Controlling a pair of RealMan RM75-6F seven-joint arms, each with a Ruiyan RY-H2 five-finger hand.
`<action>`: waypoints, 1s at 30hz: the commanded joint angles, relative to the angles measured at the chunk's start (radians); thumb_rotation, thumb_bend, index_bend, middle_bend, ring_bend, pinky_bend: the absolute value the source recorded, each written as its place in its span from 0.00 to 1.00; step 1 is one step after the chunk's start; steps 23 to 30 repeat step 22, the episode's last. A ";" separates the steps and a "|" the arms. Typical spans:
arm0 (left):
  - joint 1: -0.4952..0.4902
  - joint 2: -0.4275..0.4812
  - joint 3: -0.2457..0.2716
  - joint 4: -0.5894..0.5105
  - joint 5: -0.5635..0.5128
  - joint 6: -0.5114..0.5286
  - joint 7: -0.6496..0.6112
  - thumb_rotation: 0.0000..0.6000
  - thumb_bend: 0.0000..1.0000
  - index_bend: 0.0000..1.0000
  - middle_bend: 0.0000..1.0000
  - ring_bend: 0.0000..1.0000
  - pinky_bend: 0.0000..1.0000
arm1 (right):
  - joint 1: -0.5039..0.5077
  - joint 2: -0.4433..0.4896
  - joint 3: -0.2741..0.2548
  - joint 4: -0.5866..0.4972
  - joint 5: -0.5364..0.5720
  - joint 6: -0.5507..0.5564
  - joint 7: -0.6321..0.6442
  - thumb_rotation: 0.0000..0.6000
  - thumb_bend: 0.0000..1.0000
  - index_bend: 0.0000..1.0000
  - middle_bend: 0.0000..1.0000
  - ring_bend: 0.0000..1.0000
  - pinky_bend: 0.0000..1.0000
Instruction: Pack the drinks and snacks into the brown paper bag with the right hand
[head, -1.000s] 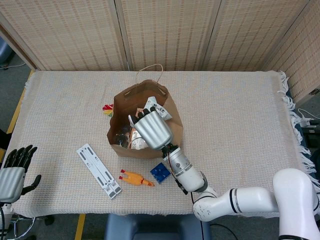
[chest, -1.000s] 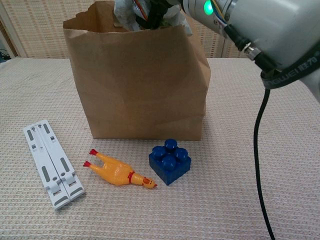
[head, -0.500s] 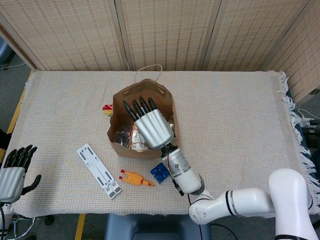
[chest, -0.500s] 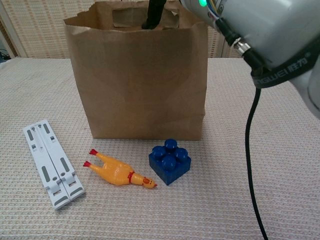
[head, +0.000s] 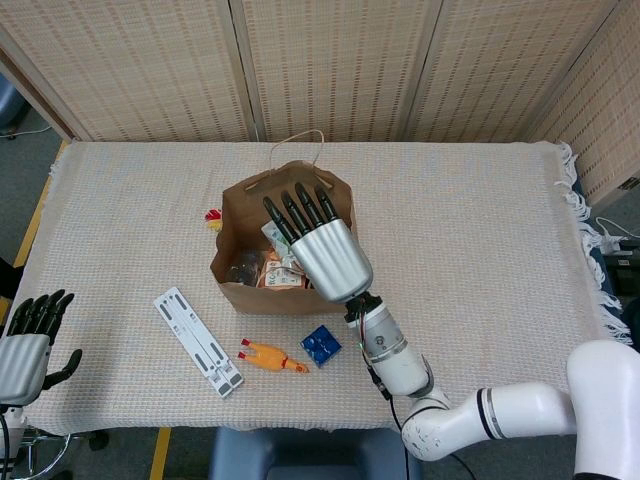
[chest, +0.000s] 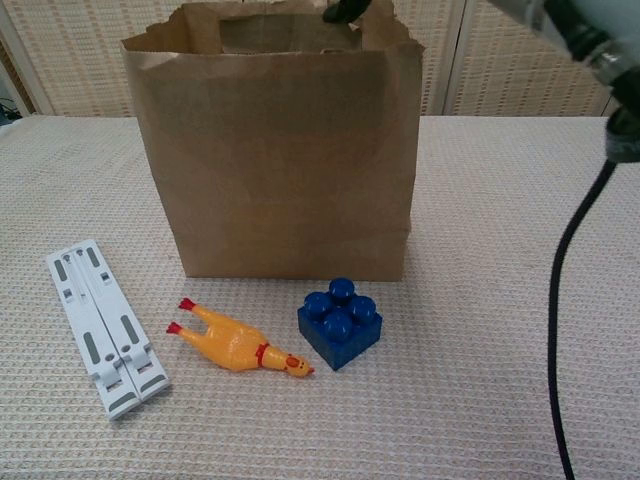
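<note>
In the head view I see my right hand in the middle of the frame, above the open mouth of the brown paper bag. The fingers are stretched out and a little apart, pointing to the upper left, and I see nothing held in them. In the chest view only one dark fingertip shows, at the top edge of the frame, over the rim of the bag.

The bag stands upright near the centre of the table, with its handle at the far side. Inside the bag I can see snack packets and something dark at its left side, which I cannot identify.

My left hand is at the lower left of the head view, at the table's edge and well apart from the bag. Its fingers are straight and close side by side, the thumb sticking out, and it holds nothing.

In front of the bag, in the lower part of the chest view, lie a white folding stand at the left, a yellow rubber chicken in the middle and a blue building block just right of it. The block is near the bag's front but not touching it. In the head view a small red and yellow thing shows at the left of the bag, mostly hidden.
</note>
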 joint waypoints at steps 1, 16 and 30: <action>0.000 -0.001 0.000 -0.001 0.000 0.002 0.005 1.00 0.36 0.03 0.00 0.00 0.00 | -0.205 0.197 -0.188 -0.151 -0.182 0.126 0.125 1.00 0.09 0.00 0.07 0.00 0.11; 0.004 -0.008 -0.004 -0.008 -0.009 0.009 0.032 1.00 0.36 0.03 0.00 0.00 0.00 | -0.707 0.284 -0.541 0.163 -0.415 0.294 0.672 1.00 0.06 0.00 0.00 0.00 0.00; 0.005 -0.008 -0.003 -0.010 -0.008 0.011 0.036 1.00 0.36 0.02 0.00 0.00 0.00 | -0.772 0.260 -0.520 0.273 -0.371 0.234 0.775 1.00 0.06 0.00 0.00 0.00 0.00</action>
